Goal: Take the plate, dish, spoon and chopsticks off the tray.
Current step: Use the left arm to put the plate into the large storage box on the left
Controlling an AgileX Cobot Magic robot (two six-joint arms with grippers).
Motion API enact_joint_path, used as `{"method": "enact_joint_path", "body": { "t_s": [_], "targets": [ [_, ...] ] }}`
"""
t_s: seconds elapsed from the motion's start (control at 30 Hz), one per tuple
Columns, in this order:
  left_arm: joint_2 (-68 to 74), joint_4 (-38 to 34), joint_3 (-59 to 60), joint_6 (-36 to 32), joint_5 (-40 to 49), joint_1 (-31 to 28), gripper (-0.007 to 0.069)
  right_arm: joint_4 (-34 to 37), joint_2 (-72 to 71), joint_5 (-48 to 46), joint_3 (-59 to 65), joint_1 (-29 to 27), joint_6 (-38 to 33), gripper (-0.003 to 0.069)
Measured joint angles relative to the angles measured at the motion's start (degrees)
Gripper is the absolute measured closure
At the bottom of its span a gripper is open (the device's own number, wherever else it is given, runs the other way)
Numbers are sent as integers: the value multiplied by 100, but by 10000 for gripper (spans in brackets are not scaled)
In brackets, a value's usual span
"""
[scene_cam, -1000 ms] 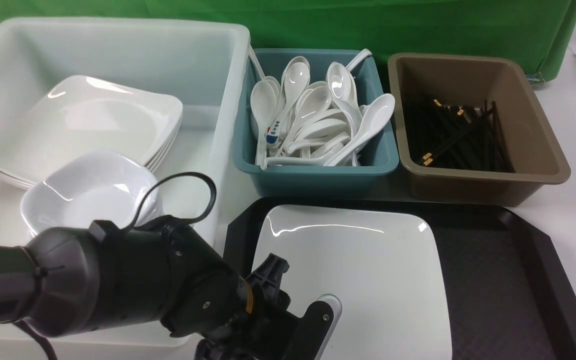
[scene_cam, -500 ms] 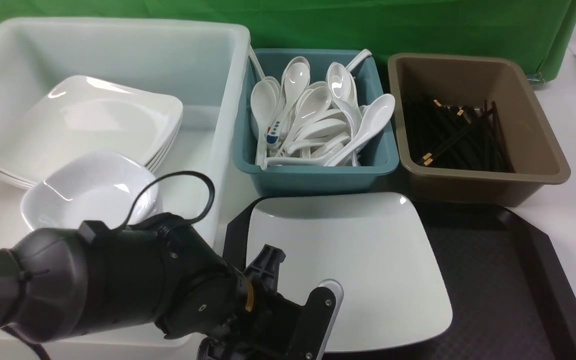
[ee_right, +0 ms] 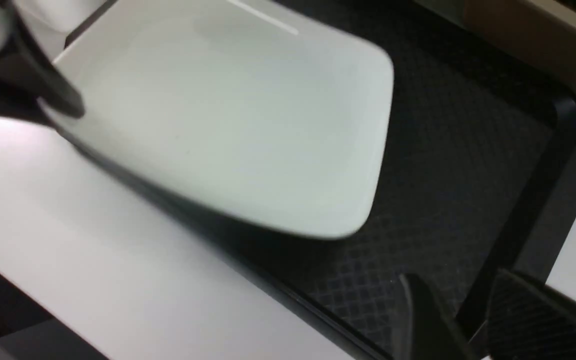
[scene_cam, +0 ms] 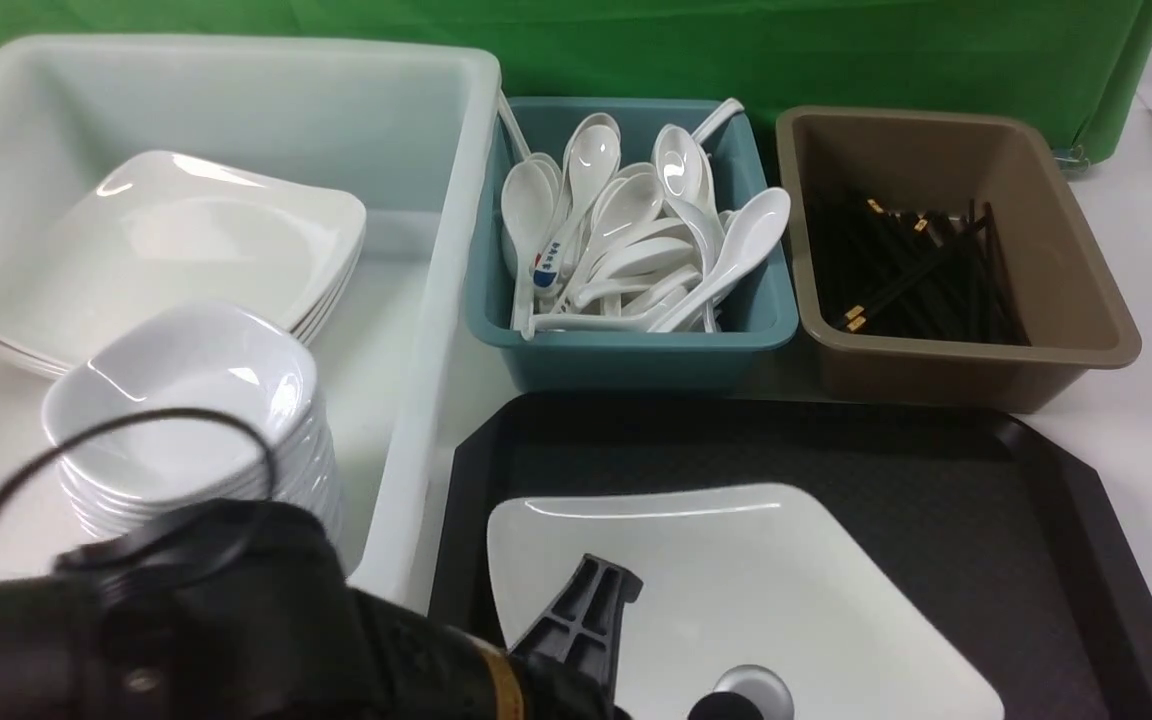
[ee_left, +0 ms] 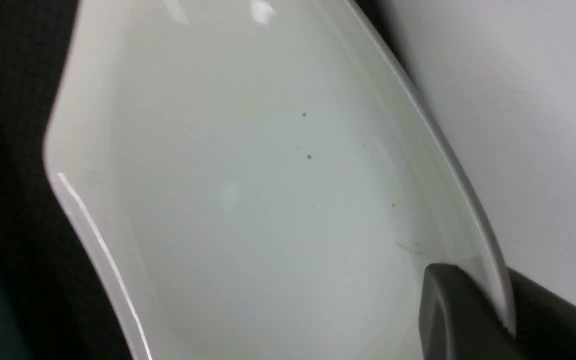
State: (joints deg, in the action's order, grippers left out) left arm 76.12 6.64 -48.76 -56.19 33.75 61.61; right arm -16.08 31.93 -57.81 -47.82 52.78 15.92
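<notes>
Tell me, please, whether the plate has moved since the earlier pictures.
Yes: the plate has drawn back from the teal tub, toward the robot.

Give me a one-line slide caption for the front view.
Left gripper holds the plate above the tray, before a white tub, a teal tub and a brown tub.

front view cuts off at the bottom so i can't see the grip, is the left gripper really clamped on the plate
Observer: Yes. The left wrist view shows the rim of the plate pinched by the left gripper, with one finger on each face.
Operator: ok and the right arm, it's nowhere in my view
Observer: The right wrist view shows the right gripper open with nothing in it, hanging over the edge of the tray, apart from the plate.
</notes>
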Motion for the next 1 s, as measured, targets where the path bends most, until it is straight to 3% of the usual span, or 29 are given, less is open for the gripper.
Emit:
{"method": "enact_joint_path", "body": {
  "t_s": [0.23,0.43,0.63,0.8,0.97,1.0],
  "targets": [
    [-859,-16,0,131,60,124,600,-388,0,0,-252,0,237,456],
    [-1509,-57,-20,131,136,124,595,-462,0,0,-271,0,439,621],
    [-1898,-129,-328,151,84,124,594,-471,0,165,-271,0,625,634],
    [-2000,729,-776,952,34,-16,594,-485,0,481,-271,0,766,636],
    [-1940,1945,-926,1789,88,-741,594,-507,7,722,-271,0,883,636],
    [-1863,2272,-938,1921,88,-1337,594,-512,60,844,-271,0,902,636]
  ]
}}
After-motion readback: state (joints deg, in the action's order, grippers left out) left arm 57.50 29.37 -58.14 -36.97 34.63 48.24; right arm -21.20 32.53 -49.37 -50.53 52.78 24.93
